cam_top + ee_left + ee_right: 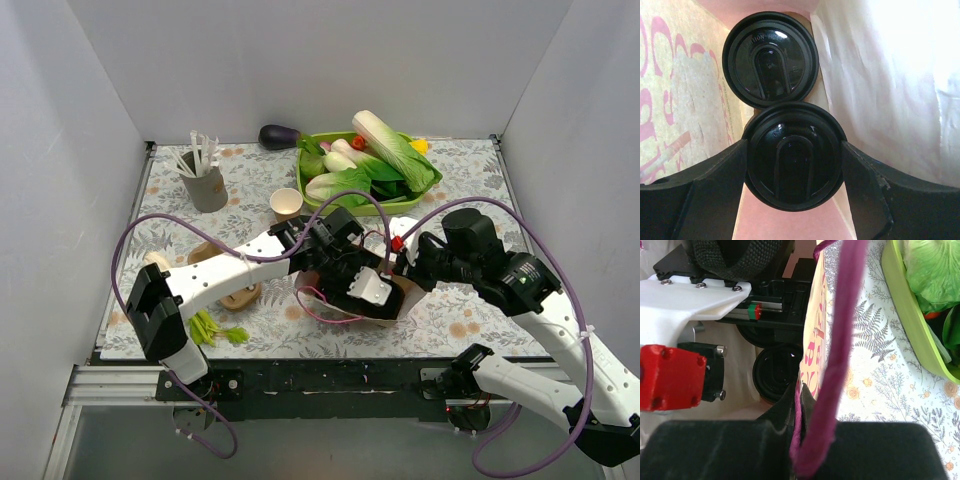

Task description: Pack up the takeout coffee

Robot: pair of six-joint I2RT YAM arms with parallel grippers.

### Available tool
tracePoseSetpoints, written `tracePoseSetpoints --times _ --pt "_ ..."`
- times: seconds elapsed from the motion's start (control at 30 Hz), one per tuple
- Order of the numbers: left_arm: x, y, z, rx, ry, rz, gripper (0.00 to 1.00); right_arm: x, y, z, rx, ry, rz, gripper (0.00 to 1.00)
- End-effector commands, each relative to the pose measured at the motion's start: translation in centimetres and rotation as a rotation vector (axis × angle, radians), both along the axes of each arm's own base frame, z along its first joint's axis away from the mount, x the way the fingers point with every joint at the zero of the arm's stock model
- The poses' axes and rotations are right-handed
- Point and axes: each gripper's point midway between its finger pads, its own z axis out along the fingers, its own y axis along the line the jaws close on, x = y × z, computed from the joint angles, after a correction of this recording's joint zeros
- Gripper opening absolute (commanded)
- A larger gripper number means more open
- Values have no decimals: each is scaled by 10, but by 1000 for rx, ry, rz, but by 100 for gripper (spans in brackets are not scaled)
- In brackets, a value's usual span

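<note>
Inside a paper bag (685,100) printed in pink, my left gripper (794,175) is shut on a takeout coffee cup (792,160), its fingers pressed to both sides of the black lid. A second lidded cup (770,60) stands just beyond it in the bag, touching it. The right wrist view shows two black lids (775,370) inside the bag, one partly hidden. My right gripper (807,390) is shut on the bag's magenta handle (840,340) at the rim. In the top view, both grippers meet at the bag (392,310), and an open tan cup (287,203) stands without a lid.
A green tray of vegetables (425,185) sits at the back right, with a dark eggplant (278,136) to its left. A grey cup of white sticks (205,185) stands back left. Under the left arm lies a brown pulp tray (240,295), with green leaves (212,328) near the front edge.
</note>
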Motion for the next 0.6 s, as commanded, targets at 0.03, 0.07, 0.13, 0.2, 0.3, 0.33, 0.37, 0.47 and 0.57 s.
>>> tracePoseSetpoints --times 0.03,0.07,0.13,0.2,0.3,0.33,0.37,0.47,0.57 --pt "17 2 -12 -1 -8 33 0 -14 14 9 65 13 92 1" --pt "19 1 -13 -1 -13 34 0 -14 14 9 64 13 93 1" --pt "21 3 -17 4 -12 38 0 -13 15 9 64 11 94 1" --pt "24 2 -19 -3 -16 40 0 -12 15 9 63 10 93 1" --pt "27 0 -21 -13 -26 37 1 -11 15 8 58 11 88 1" --pt "29 0 -23 -10 -29 39 6 -11 14 8 56 11 85 1" --pt "30 -1 -24 -10 -31 37 9 -11 14 7 54 12 84 1" --pt "31 -2 -28 2 -27 34 11 -10 13 7 50 11 77 1" --pt "34 -3 -28 3 -35 36 14 -9 13 6 46 10 70 1"
